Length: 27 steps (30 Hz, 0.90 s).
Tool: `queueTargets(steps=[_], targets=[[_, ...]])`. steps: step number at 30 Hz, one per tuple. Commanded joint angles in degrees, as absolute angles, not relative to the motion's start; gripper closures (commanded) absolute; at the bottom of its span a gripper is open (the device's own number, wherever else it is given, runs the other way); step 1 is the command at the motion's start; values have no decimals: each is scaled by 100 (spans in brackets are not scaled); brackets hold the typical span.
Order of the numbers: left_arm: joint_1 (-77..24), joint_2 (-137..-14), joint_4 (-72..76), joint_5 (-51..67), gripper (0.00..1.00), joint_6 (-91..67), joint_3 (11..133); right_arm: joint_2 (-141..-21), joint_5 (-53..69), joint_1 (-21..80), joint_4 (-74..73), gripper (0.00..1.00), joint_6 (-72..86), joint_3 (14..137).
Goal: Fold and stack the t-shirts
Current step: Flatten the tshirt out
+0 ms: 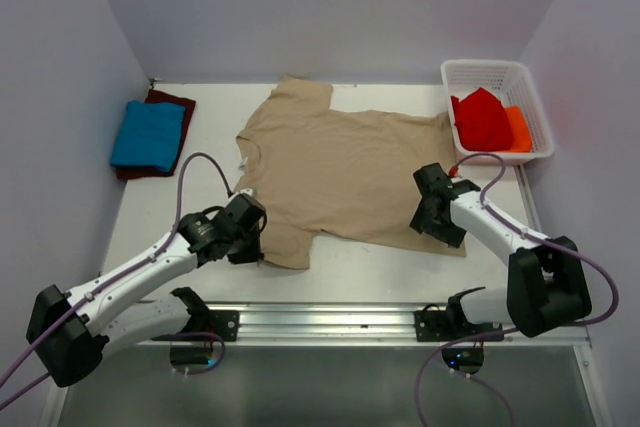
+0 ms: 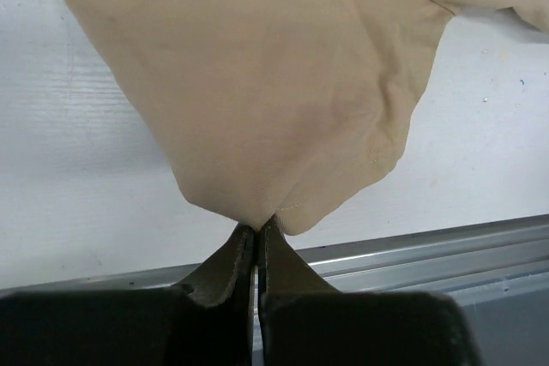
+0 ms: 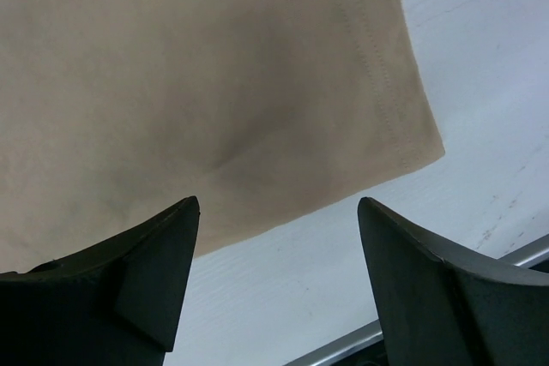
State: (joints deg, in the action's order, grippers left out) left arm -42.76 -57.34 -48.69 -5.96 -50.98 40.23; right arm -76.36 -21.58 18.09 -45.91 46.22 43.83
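At the far left of the counter (image 1: 380, 267), the blue t-shirt (image 1: 148, 134) lies folded on top of the maroon t-shirt (image 1: 180, 103). That looks like your stack, already begun.

The step in hand is the fold of the tan t-shirt (image 1: 345, 167). It lies spread flat across the middle of the counter, collar to the left and hem to the right.

Your left gripper (image 2: 256, 231) is pinched tight on the tip of the near sleeve. The wrist view shows the cloth puckering up into the closed jaws.

Your right gripper (image 3: 274, 212) is spread wide and holds nothing. It hangs over the near hem corner, with the stitched hem just ahead of its fingers.

I judge that the next move is to bring the right gripper down onto that corner and close it on the cloth. You can then raise both ends together and carry the near edge over toward the far side. Keep the two grippers level, or the cloth will slacken and crease between them.

The white basket (image 1: 530, 97) at the far right, holding red and orange cloth, plays no part in this fold.
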Motion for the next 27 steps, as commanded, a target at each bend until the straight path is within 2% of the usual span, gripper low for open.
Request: queueTargets(steps=[1, 9, 13, 27], targets=[[-4263, -5397, -4737, -992, 100, -4896, 3850, -7489, -2689, 1661, -4702, 26, 5650, 4360], [-4245, -4484, -5281, -1678, 97, -4966, 4262, -7163, -2909, 1608, -5096, 28, 6520, 4289], [-4236, -4281, -5651, -1819, 97, -4948, 4753, -7251, -2953, 1608, -5370, 28, 6601, 4482], [-4236, -3542, -7005, -2083, 98, -5554, 5142, -7313, -2699, 1608, -5580, 30, 6425, 4465]])
